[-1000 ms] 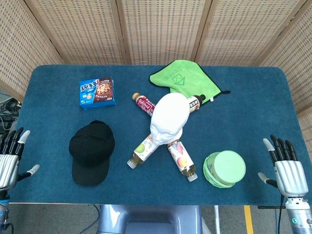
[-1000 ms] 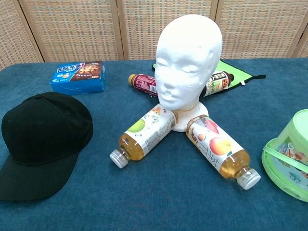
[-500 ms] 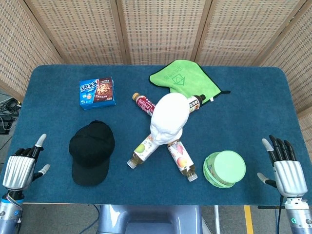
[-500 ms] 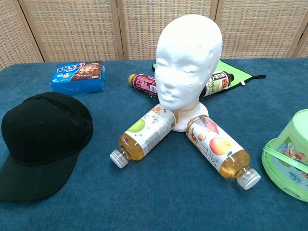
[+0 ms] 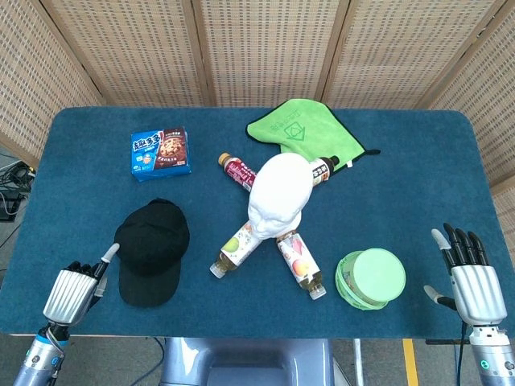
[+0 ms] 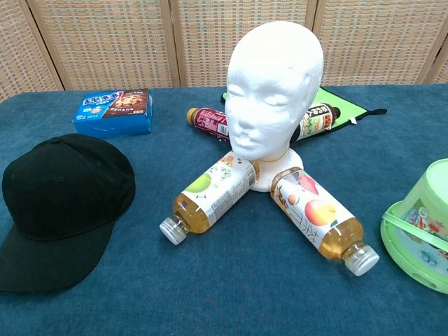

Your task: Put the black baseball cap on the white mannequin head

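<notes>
Green tub [image 5: 371, 278] upside down; contents hidden, perhaps printed packets.

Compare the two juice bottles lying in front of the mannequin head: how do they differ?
The left juice bottle shows a green apple on its label; the right juice bottle shows a peach. The left one's cap points toward the black baseball cap, the right one's toward the green tub. Both lie on their sides with white caps, amber liquid, and bases at the white mannequin head.

Woven-cane screens [image 5: 257, 48] — blue-covered table [image 5: 418, 161] in front
</notes>
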You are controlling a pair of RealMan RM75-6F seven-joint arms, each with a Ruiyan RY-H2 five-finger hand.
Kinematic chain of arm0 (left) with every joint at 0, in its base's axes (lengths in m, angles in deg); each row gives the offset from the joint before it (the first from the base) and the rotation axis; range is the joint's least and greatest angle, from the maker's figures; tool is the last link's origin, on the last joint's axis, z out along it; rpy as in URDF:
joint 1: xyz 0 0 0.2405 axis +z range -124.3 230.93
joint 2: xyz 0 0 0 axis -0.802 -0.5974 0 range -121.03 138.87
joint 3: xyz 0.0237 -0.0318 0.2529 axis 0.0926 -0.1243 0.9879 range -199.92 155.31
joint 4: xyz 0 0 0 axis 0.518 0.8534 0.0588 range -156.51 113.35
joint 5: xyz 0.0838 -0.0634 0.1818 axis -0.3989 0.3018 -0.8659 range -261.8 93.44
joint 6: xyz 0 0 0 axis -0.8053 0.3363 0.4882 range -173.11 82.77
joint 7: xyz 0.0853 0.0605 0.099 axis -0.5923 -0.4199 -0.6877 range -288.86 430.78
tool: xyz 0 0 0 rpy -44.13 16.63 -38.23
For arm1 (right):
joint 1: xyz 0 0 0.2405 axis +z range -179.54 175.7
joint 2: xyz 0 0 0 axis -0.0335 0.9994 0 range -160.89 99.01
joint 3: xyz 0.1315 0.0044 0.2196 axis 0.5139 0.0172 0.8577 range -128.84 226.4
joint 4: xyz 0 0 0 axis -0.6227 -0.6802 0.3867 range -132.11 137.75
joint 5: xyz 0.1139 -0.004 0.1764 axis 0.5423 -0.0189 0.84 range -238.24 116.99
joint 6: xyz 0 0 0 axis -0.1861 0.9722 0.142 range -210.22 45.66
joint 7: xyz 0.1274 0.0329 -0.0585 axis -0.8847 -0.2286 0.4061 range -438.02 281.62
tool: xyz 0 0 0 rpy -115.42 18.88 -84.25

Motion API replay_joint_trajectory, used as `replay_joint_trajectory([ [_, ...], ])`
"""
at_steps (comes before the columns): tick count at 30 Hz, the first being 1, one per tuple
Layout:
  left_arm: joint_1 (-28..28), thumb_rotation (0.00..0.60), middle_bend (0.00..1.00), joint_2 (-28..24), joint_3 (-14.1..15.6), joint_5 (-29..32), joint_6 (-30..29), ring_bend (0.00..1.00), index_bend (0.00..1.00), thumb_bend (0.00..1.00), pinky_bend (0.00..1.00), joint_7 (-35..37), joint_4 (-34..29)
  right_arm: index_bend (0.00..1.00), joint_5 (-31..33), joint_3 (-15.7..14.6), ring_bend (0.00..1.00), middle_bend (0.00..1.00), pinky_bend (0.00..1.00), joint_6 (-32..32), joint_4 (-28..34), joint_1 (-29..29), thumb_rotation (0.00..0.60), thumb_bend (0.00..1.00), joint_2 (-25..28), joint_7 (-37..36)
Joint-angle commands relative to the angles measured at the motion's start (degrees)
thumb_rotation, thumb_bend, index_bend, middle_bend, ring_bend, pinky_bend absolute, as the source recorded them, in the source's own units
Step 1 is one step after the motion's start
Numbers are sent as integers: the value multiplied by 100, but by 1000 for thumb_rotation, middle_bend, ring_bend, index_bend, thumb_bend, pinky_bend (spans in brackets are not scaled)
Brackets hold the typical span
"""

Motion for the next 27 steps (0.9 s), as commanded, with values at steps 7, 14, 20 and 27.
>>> replay_joint_trajectory([
  [7,63,600,692,238,235,-106,82,749,73,548,681,90,279,0,-9,-12,0,0,0,-21,22,5,600,28,13,-8],
  [14,110,600,698,373,411,-132,233,755,70,508,686,157,270,0,7,-3,0,0,0,-9,30,-3,600,27,40,-78],
  [20,127,600,702,479,417,-108,260,761,70,447,692,182,276,0,-13,-7,0,0,0,10,30,-9,600,27,47,-100],
  [27,76,600,704,496,433,102,639,765,71,441,695,307,172,0,-18,-7,0,0,0,29,38,-19,600,28,56,-108],
])
